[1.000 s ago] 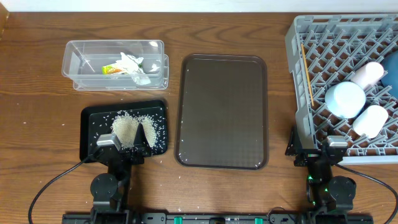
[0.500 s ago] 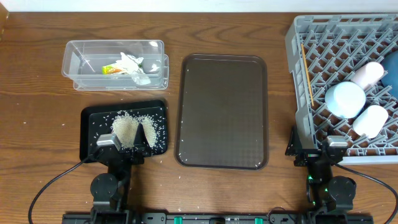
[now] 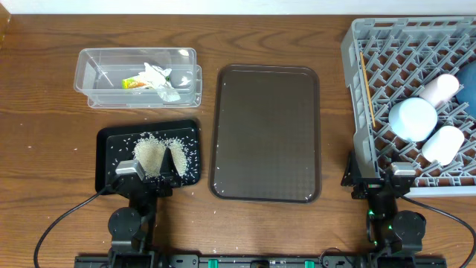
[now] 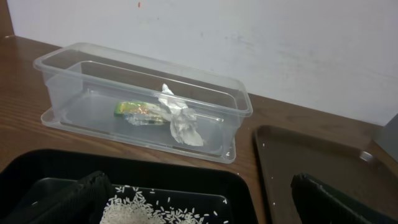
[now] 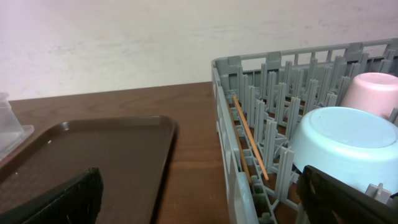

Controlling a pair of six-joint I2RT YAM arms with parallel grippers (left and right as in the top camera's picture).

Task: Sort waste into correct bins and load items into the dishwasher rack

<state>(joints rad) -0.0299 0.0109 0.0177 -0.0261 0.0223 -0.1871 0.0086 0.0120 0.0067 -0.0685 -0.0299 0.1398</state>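
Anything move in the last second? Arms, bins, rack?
Nothing visibly changed. Left gripper and right gripper stay parked at the near edge, fingers open, holding nothing. The loose white rice is still in the shallow black rectangular tray, the crumpled white paper napkin in the clear rectangular plastic tub.

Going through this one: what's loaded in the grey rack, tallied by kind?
Cups: 2 (pink cup, white cup)
Bowls: 1 (light-blue bowl, upside down)
Chopsticks: 1 pair
Total: 4 in the rack, the pair as one; a dark-blue shape at its right edge is too cut off to count.
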